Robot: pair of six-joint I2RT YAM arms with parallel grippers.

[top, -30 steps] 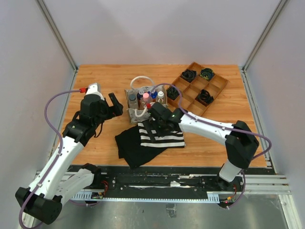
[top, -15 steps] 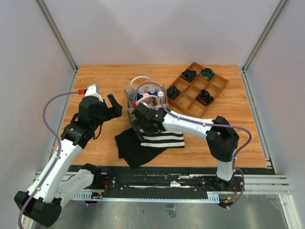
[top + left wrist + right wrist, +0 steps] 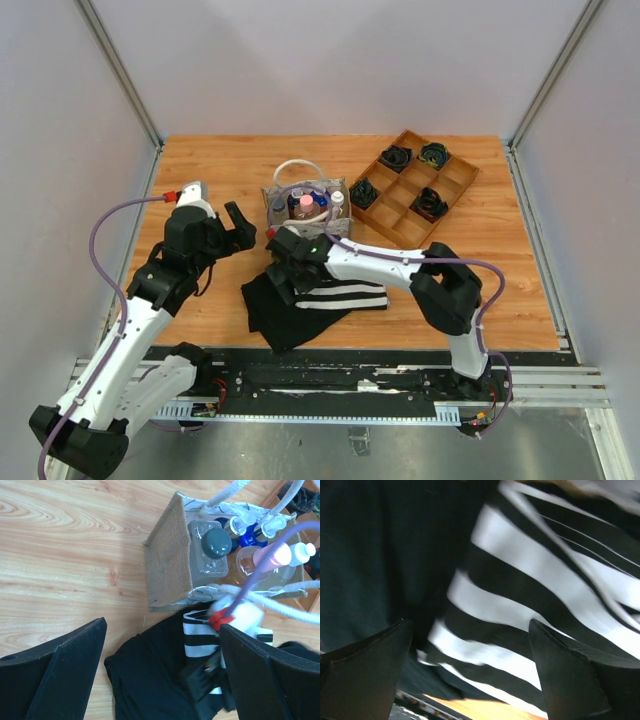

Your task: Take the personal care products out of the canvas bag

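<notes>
The canvas bag (image 3: pixel 300 207) stands upright on the wooden table, behind the striped cloth. Several small clear bottles (image 3: pixel 303 203) stand inside it. The left wrist view shows the bag (image 3: pixel 170 560) with a grey-capped bottle (image 3: pixel 216 540), a pink-capped bottle (image 3: pixel 274 556), a blue one (image 3: pixel 247 540) and a white-capped one (image 3: pixel 302 552). My left gripper (image 3: pixel 243 225) is open and empty, just left of the bag; it also shows in the left wrist view (image 3: pixel 162 680). My right gripper (image 3: pixel 283 272) is open and empty, low over the black-and-white striped cloth (image 3: pixel 520 595), in front of the bag.
A brown wooden compartment tray (image 3: pixel 415 185) with dark coiled items stands at the back right, touching or nearly touching the bag. The striped cloth (image 3: pixel 310 295) lies crumpled in front of the bag. The right arm's purple cable (image 3: pixel 260 565) crosses over the bag's top.
My right gripper has swung left and toward the near edge, from over the striped cloth to lower over its left end. My left gripper has barely moved.
</notes>
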